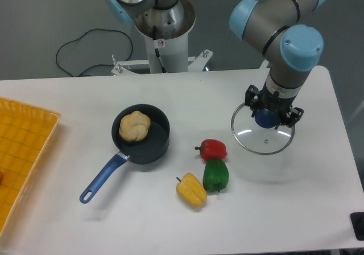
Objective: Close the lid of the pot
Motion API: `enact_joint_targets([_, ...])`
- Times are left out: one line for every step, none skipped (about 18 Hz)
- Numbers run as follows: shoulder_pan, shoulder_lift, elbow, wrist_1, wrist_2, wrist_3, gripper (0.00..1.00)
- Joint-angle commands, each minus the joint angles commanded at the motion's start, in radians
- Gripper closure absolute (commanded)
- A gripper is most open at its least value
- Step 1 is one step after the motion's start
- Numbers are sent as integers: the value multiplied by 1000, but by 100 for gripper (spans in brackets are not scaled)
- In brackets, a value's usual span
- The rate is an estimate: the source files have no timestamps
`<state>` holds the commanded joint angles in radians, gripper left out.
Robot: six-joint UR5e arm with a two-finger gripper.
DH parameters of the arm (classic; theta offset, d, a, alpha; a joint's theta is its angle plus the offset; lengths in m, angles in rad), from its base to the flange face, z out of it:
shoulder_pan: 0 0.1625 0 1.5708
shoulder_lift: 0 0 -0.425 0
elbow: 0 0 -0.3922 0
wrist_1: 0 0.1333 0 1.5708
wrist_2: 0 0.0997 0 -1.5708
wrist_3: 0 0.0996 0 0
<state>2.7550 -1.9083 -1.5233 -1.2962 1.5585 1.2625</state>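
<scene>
the lid (259,138) sits toward the right edge of the desk, level, with the gripper (267,118) clenched on its blue knob (265,118); it is lifted well off the top. the pot (142,134) stands open near the middle of the desk, well apart from the lid, with a bread roll (134,126) inside against its back left wall and its handle (103,177) pointing to the front left corner. three peppers, red (213,149), green (215,175) and yellow (191,189), lie between them toward the front edge. to do this well, i would carry the lid high enough to pass the red pepper, keep it flat, centre it over the rim and lower it gently, minding that the roll may stand proud. a yellow tray (23,152) lies at the left edge.
</scene>
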Motion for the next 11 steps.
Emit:
enact_joint_targets([0, 0, -2, 0, 0, 0, 45])
enact_joint_targets([-2, 0, -2, 0, 0, 0, 45])
enact_joint_targets([-2, 0, 0, 2, 0, 0, 45])
enact_joint_targets([0, 0, 0, 2, 0, 0, 45])
enact_joint_targets([0, 2, 0, 0, 0, 0, 45])
enact_joint_targets([-2, 2, 0, -2, -2, 0, 45])
enact_joint_targets([-5, 3, -2, -2, -2, 0, 45])
enact_joint_targets([-8, 8, -3, -2, -3, -2, 45])
enact_joint_targets([-18, 15, -8, -2, -5, -5, 45])
enact_joint_targets([-40, 17, -14, 0, -3, -12, 45])
enact_joint_targets([-52, 18, -17, 0, -3, -17, 45])
